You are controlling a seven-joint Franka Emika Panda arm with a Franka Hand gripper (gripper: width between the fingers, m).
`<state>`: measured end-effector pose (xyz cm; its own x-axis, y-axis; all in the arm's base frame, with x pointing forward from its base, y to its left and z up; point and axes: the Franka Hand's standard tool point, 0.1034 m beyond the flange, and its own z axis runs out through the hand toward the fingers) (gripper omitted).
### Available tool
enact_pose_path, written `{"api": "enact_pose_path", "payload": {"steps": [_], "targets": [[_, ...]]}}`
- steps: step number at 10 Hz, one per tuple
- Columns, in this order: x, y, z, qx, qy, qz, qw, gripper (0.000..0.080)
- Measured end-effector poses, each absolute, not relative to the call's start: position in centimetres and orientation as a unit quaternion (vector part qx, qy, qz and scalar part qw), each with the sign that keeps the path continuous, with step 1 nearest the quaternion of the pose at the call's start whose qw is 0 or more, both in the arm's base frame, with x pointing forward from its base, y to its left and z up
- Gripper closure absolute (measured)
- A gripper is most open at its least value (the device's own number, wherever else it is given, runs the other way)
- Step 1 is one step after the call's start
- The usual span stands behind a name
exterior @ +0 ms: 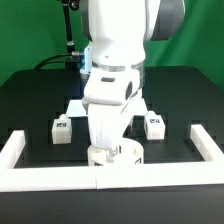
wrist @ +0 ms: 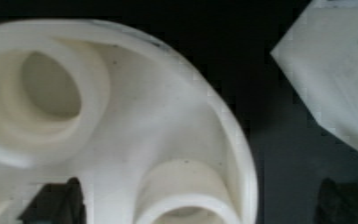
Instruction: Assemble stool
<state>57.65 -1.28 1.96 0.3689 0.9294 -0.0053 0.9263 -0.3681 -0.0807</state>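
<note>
Wrist view: seat (wrist: 158, 110) fills blurred frame; tool (wrist: 197, 198) apparently spread wide, gripping nothing; exterior view shows the seat.

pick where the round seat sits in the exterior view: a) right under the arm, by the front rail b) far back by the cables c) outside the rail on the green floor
a: the seat lies directly below the arm, close to the front rail.
</note>
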Motion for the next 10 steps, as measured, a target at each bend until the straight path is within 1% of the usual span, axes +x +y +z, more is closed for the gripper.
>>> {"api": "enact_pose_path", "payload": {"steps": [1,2,3,4,5,6,7,10], "targets": [[57.47,-0.96,1.39,-0.826,-0.562,0.027,0.035,0.015],[57.7,-0.9,1.39,-0.826,-0.563,0.021,0.03,0.015],[57.68,-0.96,1.39,-0.826,-0.562,0.021,0.031,0.0272],[57.68,-0.96,1.38,-0.826,-0.562,0.021,0.031,0.0272],[57.68,-0.97,1.38,-0.826,-0.562,0.021,0.03,0.0418],[57.76,-0.99,1.45,-0.826,-0.562,0.021,0.03,0.0418],[57.77,-1.01,1.46,-0.826,-0.562,0.021,0.03,0.0475],[57.78,-1.04,1.46,-0.826,-0.562,0.02,0.029,0.0475]]}}
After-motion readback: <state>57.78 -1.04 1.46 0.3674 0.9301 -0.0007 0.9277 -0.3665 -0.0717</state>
